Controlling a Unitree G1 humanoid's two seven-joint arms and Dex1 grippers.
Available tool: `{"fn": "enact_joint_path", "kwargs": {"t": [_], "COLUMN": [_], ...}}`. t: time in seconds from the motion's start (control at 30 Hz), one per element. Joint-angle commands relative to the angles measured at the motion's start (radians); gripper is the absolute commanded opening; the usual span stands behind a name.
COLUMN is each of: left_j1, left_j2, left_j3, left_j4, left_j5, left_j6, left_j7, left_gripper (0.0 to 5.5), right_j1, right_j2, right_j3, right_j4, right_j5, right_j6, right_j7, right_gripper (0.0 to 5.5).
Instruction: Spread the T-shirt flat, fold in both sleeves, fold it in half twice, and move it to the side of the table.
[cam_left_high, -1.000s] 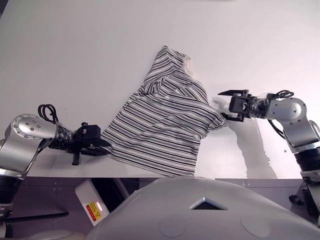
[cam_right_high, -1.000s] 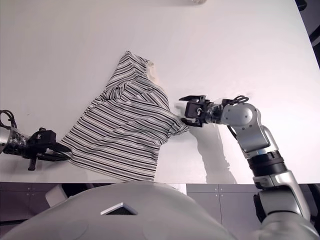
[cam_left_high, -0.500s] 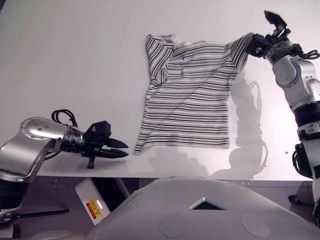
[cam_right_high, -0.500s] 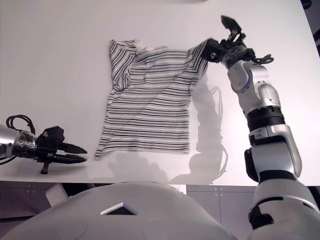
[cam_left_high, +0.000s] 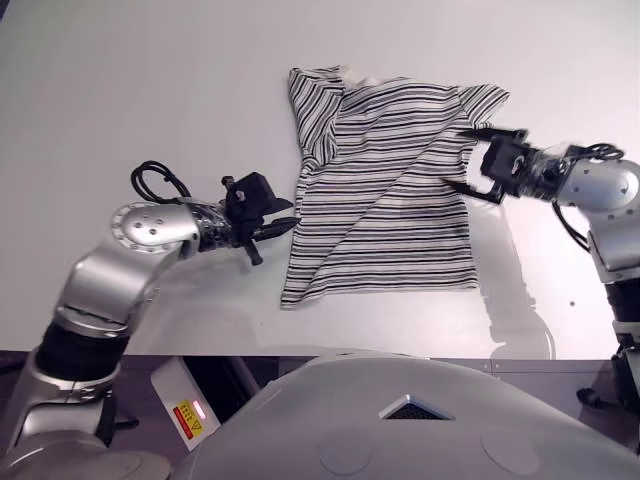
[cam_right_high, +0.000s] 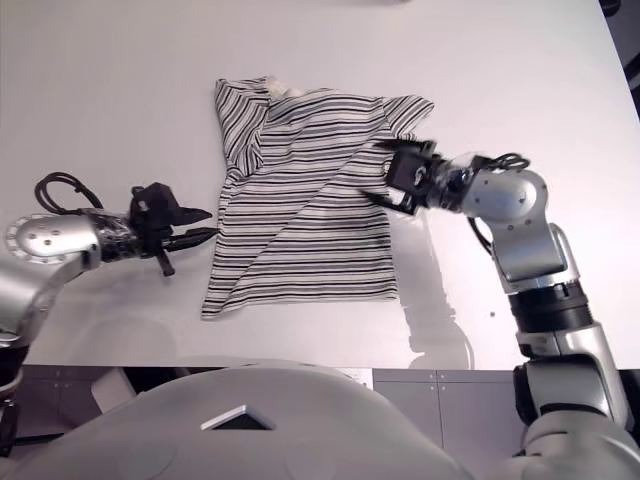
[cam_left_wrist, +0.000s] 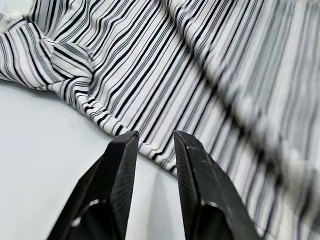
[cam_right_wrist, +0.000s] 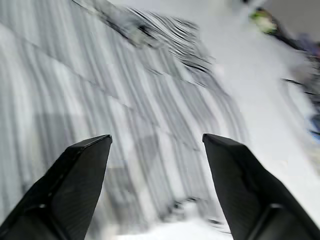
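Note:
The black-and-white striped T-shirt (cam_left_high: 385, 190) lies on the white table (cam_left_high: 150, 100), mostly spread out. Its left sleeve (cam_left_high: 312, 110) is bunched and folded over the body, and a diagonal crease crosses the front. The right sleeve (cam_left_high: 482, 98) lies flat. My left gripper (cam_left_high: 290, 222) sits low at the shirt's left side edge, fingers a narrow gap apart, open and holding nothing; in the left wrist view the gripper (cam_left_wrist: 155, 140) points at that side edge. My right gripper (cam_left_high: 463, 157) hovers over the shirt's right side below the sleeve, wide open (cam_right_wrist: 157, 137).
The table's front edge runs just beyond the shirt's bottom hem. A white box with a yellow label (cam_left_high: 185, 405) sits below that edge at the left. Bare table surrounds the shirt on the far, left and right sides.
My right gripper has let go of the right sleeve and dropped back toward me beside the shirt. My left gripper has moved forward and right to the shirt's left edge.

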Motion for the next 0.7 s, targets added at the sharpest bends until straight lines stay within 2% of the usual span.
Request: {"fn": "enact_joint_path", "kwargs": {"t": [0.03,0.17,0.27,0.33,0.47,0.57,0.7], "left_j1": [0.022,0.109,0.237,0.345,0.419,0.406,0.167], "left_j2": [0.001,0.112,0.252,0.310,0.293,0.269,0.158], "left_j3": [-0.164,-0.247,-0.214,-0.148,-0.018,0.094,0.156], "left_j4": [0.068,0.163,0.177,0.120,0.025,-0.053,-0.077], "left_j5": [0.203,0.383,0.390,0.274,0.062,-0.106,-0.272], "left_j6": [-0.171,-0.363,-0.480,-0.509,-0.443,-0.352,-0.176], "left_j7": [0.014,-0.025,-0.079,-0.119,-0.134,-0.149,-0.102], "left_gripper": [1.29,1.29,1.29,1.29,1.29,1.29,1.29], "right_j1": [0.080,0.194,0.329,0.425,0.466,0.438,0.226], "right_j2": [-0.021,-0.067,-0.165,-0.253,-0.313,-0.324,-0.222], "right_j3": [0.068,0.122,0.138,0.125,0.087,0.030,-0.049], "right_j4": [-0.026,-0.056,-0.149,-0.229,-0.299,-0.390,-0.377], "right_j5": [-0.039,-0.092,-0.080,-0.053,-0.004,0.131,0.278], "right_j6": [-0.008,-0.024,-0.016,-0.008,0.024,0.115,0.257], "right_j7": [0.068,0.116,0.180,0.223,0.243,0.281,0.260], "right_gripper": [3.36,3.36,3.36,3.36,3.36,3.36,3.36]}}
